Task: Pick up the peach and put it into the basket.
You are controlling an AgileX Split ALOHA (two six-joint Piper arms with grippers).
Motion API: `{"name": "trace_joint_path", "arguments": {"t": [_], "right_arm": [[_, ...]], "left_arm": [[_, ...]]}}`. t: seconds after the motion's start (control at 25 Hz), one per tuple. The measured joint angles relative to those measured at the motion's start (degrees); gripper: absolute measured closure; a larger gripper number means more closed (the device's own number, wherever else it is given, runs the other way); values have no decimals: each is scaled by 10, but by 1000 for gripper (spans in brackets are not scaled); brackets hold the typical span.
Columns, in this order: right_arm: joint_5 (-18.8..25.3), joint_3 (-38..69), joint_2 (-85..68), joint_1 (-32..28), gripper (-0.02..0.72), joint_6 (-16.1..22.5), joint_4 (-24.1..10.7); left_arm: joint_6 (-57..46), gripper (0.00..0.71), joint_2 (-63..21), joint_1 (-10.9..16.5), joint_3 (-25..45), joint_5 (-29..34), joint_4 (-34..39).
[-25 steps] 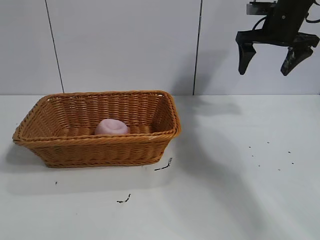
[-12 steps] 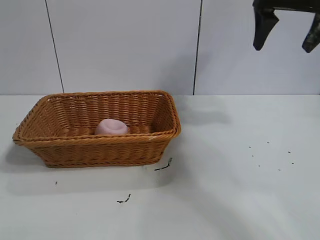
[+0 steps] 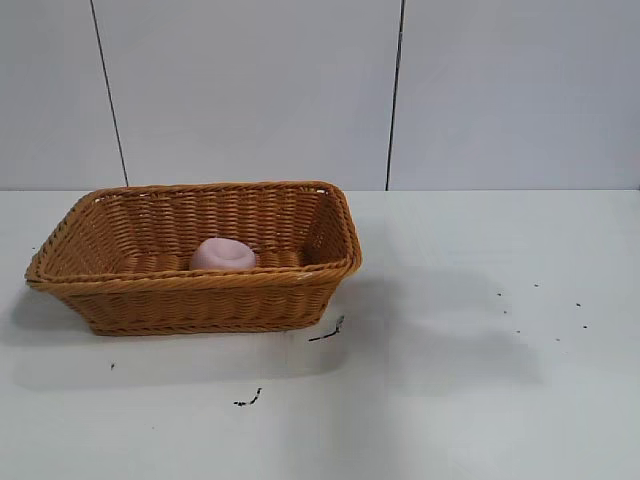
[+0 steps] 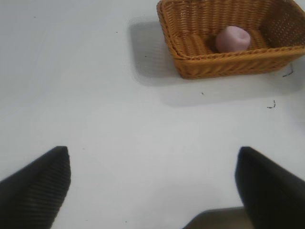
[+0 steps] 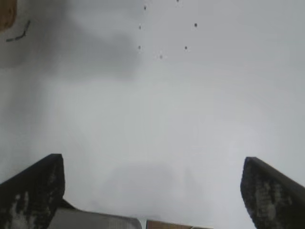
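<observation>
The pale pink peach (image 3: 222, 254) lies inside the orange-brown wicker basket (image 3: 200, 290) at the left of the table. It also shows in the left wrist view (image 4: 232, 38), resting in the basket (image 4: 190, 45). Neither arm shows in the exterior view. My left gripper (image 4: 152, 167) is open and empty, high over bare table well away from the basket. My right gripper (image 5: 152, 171) is open and empty, high over the right part of the table.
Small dark specks (image 3: 540, 310) dot the table at the right, and dark scraps (image 3: 327, 331) lie by the basket's front corner. A corner of the basket (image 5: 6, 13) shows at the edge of the right wrist view.
My right gripper has risen from the upper right of the exterior view and gone out of that view. The peach and the basket have not moved.
</observation>
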Motion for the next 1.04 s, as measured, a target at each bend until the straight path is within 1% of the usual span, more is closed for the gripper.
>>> {"name": "trace_joint_path", "arguments": {"t": [0.08, 0.16, 0.28, 0.6, 0.68, 1.04], "right_arm": [[-33, 44, -73, 0, 14, 0, 0], [-49, 80, -143, 0, 14, -1, -1], [-42, 110, -234, 0, 14, -2, -3], [-42, 113, -402, 0, 14, -2, -4], [-42, 113, -422, 0, 14, -2, -4], [-42, 113, -424, 0, 14, -2, -4]], "left_arm": [[0, 18, 0, 0, 0, 0, 0], [0, 18, 0, 0, 0, 0, 0], [0, 18, 0, 0, 0, 0, 0], [0, 18, 0, 0, 0, 0, 0], [0, 18, 0, 0, 0, 0, 0], [0, 18, 0, 0, 0, 0, 0]]}}
